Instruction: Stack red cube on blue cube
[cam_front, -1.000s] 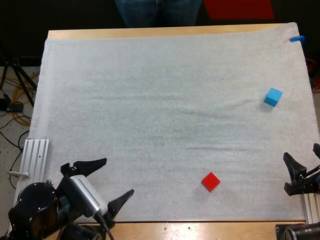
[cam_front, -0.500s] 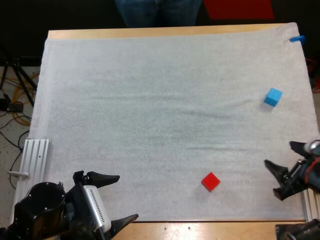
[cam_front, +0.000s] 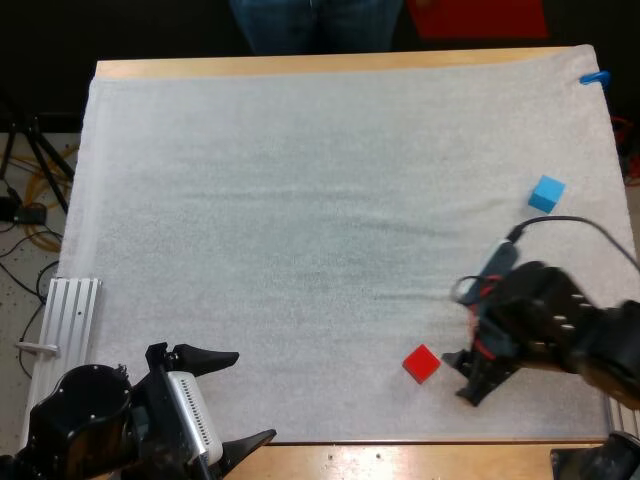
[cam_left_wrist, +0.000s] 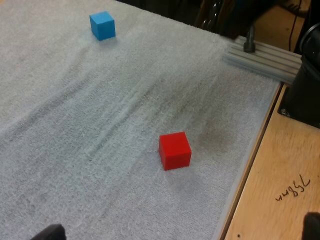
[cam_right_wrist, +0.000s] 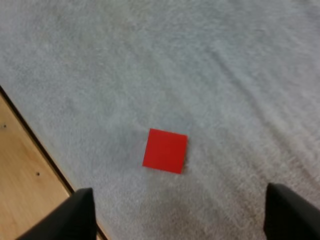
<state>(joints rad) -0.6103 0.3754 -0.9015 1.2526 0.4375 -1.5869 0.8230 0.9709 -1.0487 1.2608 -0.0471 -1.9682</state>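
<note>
Near cube (cam_front: 421, 363) left of far cube (cam_front: 546, 193)

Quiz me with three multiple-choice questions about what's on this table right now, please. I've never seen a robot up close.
1. Where is the red cube?
A) on top of the other cube
B) alone on the white mat, near the edge by the arms
C) held in the air

2. How many cubes are there?
A) one
B) two
C) four

3. The right gripper is:
A) shut on a cube
B) shut on nothing
C) open

Answers:
1 B: it sits flat on the mat, with the blue cube well apart from it.
2 B: one is red and one is blue.
3 C: its fingers stand wide apart, clear of the red cube.
</note>
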